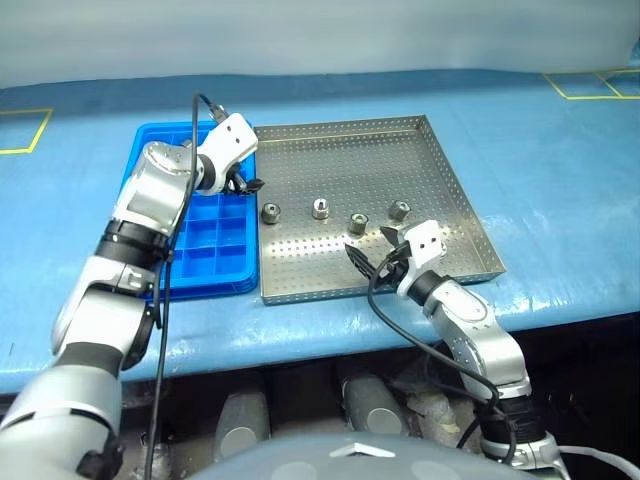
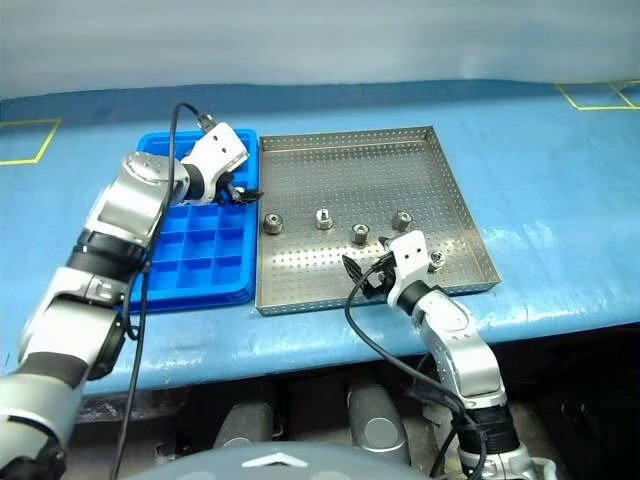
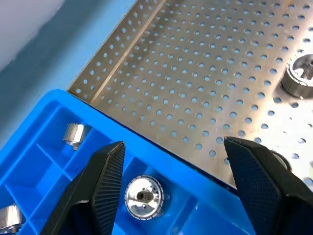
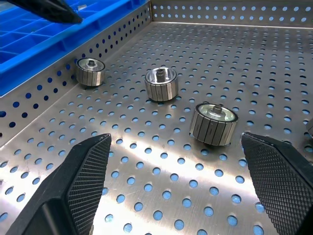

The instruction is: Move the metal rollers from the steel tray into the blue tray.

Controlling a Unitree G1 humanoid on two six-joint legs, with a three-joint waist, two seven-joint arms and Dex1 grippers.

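Pincers both gape empty: left pincer (image 3: pixel 171 181) over bright blue gridded plastic tray (image 1: pixel 215 262), right pincer (image 4: pixel 181 181) over perforated steel tray (image 1: pixel 440 180) holding small shiny metal rollers (image 1: pixel 319 209).

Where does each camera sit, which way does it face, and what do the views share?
Head pair: looks forward and down over both arms at the blue tray and steel tray.
Left wrist: along the open left gripper over a roller in the blue tray.
Right wrist: along the open right gripper at rollers.
All show the steel tray.

Workshop bench: blue mat (image 1: pixel 560 170), yellow tape markings (image 1: pixel 590 84).
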